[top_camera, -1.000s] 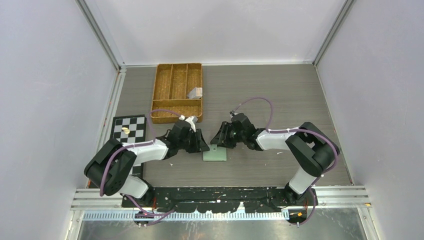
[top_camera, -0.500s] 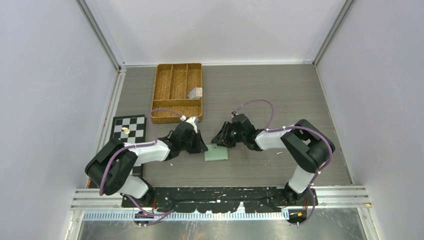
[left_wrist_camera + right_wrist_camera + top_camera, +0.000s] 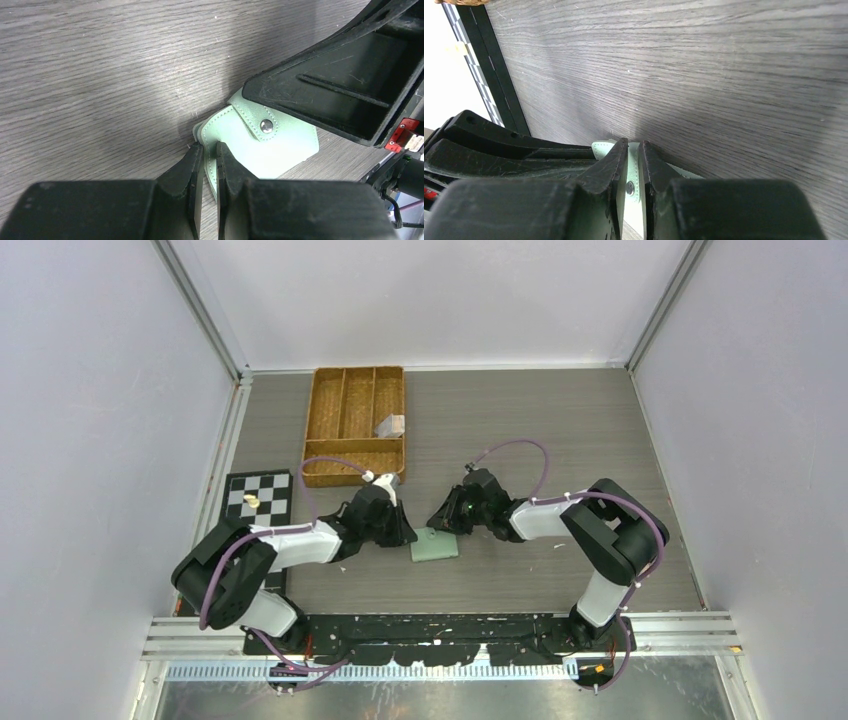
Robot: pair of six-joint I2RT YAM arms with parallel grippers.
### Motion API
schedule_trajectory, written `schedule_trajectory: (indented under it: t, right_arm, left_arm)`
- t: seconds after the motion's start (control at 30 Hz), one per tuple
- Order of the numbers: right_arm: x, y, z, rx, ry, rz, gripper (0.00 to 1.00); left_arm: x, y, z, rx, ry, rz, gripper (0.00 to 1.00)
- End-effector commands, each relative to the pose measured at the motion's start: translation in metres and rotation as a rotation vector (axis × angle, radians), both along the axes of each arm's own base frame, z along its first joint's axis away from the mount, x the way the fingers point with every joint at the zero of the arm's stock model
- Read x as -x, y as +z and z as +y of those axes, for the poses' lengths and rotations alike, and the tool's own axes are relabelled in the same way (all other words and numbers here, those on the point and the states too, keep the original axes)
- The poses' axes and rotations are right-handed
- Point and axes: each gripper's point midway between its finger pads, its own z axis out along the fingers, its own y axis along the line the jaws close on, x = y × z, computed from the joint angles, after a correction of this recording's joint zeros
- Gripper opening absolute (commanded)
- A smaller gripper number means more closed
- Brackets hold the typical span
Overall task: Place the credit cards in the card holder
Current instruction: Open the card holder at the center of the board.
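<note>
left gripper (image 3: 210, 148) and right gripper (image 3: 633, 145) have just pinched the card holder (image 3: 435, 547) mid-frame, so pulling it open looks next.

- The left arm (image 3: 290, 543): elbow folded at 8 o'clock in the top view, forearm low, pointing toward 3 o'clock.
- The left gripper (image 3: 210, 147): fingers almost together, pinching an edge of the card holder (image 3: 280, 150).
- The right arm (image 3: 545, 518): elbow folded at 4 o'clock, forearm low, pointing toward 9 o'clock.
- The right gripper (image 3: 634, 145): fingers almost together, pinching the card holder from its 12 o'clock side, just beside the left gripper.
</note>
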Motion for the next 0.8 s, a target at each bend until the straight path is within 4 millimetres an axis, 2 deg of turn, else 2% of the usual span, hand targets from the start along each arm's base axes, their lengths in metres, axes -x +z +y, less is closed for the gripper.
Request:
schedule_trajectory:
  t: [0.0, 0.43, 0.77]
  right_arm:
    - [0.017, 0.01, 0.022, -0.065, 0.057, 0.027, 0.18]
    - [0.026, 0.034, 0.02, -0.129, 0.004, 0.075, 0.01]
    - [0.026, 0.033, 0.013, -0.079, -0.103, 0.131, 0.01]
  left_arm:
    - [0.024, -0.038, 0.011, -0.124, -0.047, 0.069, 0.0]
    - [0.02, -0.039, 0.019, -0.23, -0.034, 0.023, 0.0]
    - [0.019, -0.035, 0.019, -0.277, -0.039, -0.05, 0.0]
